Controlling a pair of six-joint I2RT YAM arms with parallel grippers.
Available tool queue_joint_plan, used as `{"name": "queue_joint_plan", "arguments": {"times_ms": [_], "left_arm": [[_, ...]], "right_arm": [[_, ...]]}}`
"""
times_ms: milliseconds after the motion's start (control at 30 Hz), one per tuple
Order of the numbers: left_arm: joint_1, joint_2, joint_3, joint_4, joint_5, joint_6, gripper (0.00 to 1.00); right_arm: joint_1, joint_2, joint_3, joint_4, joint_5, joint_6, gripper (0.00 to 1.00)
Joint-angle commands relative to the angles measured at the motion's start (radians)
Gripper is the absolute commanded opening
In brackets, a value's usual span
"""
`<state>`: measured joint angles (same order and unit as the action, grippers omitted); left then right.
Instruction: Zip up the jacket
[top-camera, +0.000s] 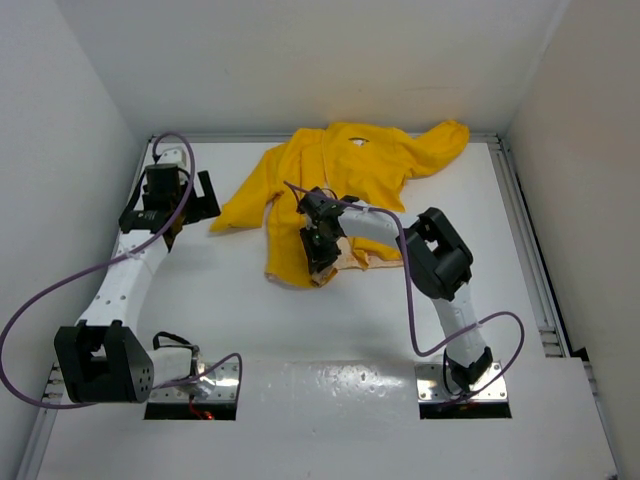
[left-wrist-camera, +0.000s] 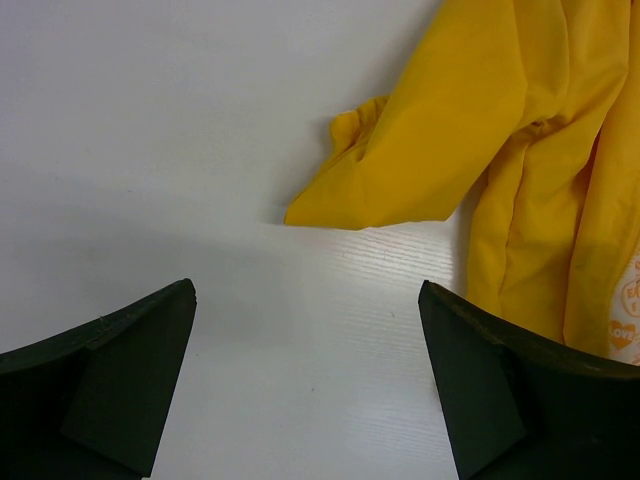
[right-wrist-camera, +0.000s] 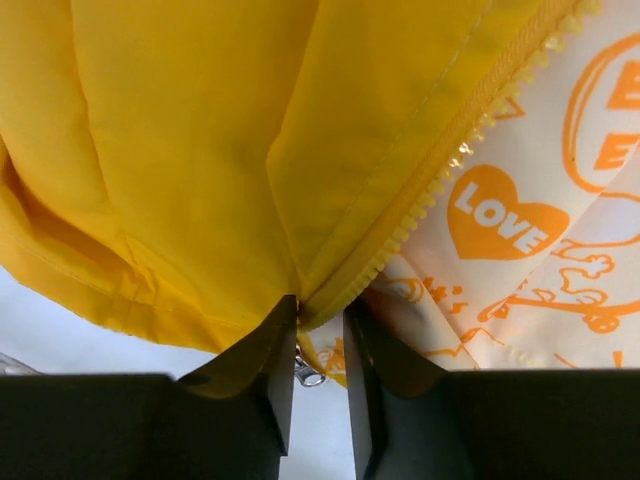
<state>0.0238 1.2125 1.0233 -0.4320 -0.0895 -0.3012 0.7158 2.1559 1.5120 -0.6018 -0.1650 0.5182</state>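
1. At the right wrist, the jacket is running off the top and both sides; the lining lettering is getting cut at the right edge.
2. A small metal piece is sitting half hidden between the fingers of the right gripper; I am failing to identify it.
3. From above, my right arm is covering the jacket's lower front.
4. At the left wrist, the bottom edge is cropping the fingers of the left gripper.
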Motion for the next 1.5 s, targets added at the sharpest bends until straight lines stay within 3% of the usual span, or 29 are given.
{"name": "queue_joint_plan", "arguments": {"times_ms": [0,233,333,433,467,500,600,667,700,733,767,800,900,933,967,1100,1233,1467], "left_arm": [[0.015,-0.031,-0.011,0.021,0.019,-0.015,1.00],[0.015,-0.031,-0.031,0.030,0.053,-0.004,1.00],[0.015,-0.044,-0.051,0.051,0.118,0.036,0.98],[0.015,-0.070,-0.074,0.062,0.247,0.108,0.95],[0.015,-0.079,-0.074,0.062,0.301,0.172,0.89],[0.015,-0.079,-0.087,0.062,0.423,0.206,0.87],[0.015,-0.102,-0.115,0.053,0.606,0.280,0.87],[0.015,-0.117,-0.147,0.053,0.695,0.280,0.88],[0.015,-0.117,-0.161,0.053,0.742,0.265,0.90],[0.015,-0.117,-0.178,0.077,0.861,0.254,0.93],[0.015,-0.117,-0.215,0.097,0.920,0.235,0.93],[0.015,-0.091,-0.236,0.152,1.035,0.185,0.95],[0.015,-0.023,-0.314,0.328,1.207,0.027,0.90],[0.015,-0.008,-0.333,0.382,1.229,-0.022,0.90],[0.015,0.001,-0.357,0.428,1.229,-0.094,0.90],[0.004,-0.010,-0.378,0.628,1.217,-0.174,0.89],[-0.047,-0.011,-0.365,0.674,1.197,-0.199,0.80],[-0.130,0.012,-0.354,0.684,1.222,-0.243,0.75]], "right_arm": [[-0.009,-0.002,0.008,0.054,-0.008,-0.009,0.24],[-0.018,-0.054,-0.053,0.140,-0.073,-0.076,0.02],[-0.033,-0.102,-0.094,0.204,-0.160,-0.095,0.00],[-0.068,-0.177,-0.160,0.302,-0.371,-0.112,0.00],[-0.082,-0.189,-0.168,0.318,-0.410,-0.116,0.00],[-0.107,-0.229,-0.186,0.339,-0.450,-0.113,0.00],[-0.186,-0.269,-0.240,0.538,-0.760,-0.044,0.00],[-0.211,-0.266,-0.298,0.732,-0.849,0.141,0.00],[-0.249,-0.254,-0.321,0.998,-0.940,0.334,0.00],[-0.259,-0.187,-0.341,1.159,-1.020,0.464,0.00],[-0.269,-0.151,-0.358,1.651,-1.039,0.744,0.00],[-0.285,-0.112,-0.354,1.745,-1.048,0.954,0.01],[-0.273,-0.130,-0.397,1.783,-1.122,0.922,0.01],[-0.266,-0.114,-0.391,1.842,-1.137,0.980,0.01],[-0.265,-0.096,-0.366,2.040,-1.143,1.170,0.01],[-0.260,-0.106,-0.397,2.044,-1.150,1.137,0.01],[-0.239,-0.113,-0.404,2.044,-1.168,1.119,0.01],[-0.210,-0.107,-0.401,2.045,-1.182,1.082,0.00]]}}
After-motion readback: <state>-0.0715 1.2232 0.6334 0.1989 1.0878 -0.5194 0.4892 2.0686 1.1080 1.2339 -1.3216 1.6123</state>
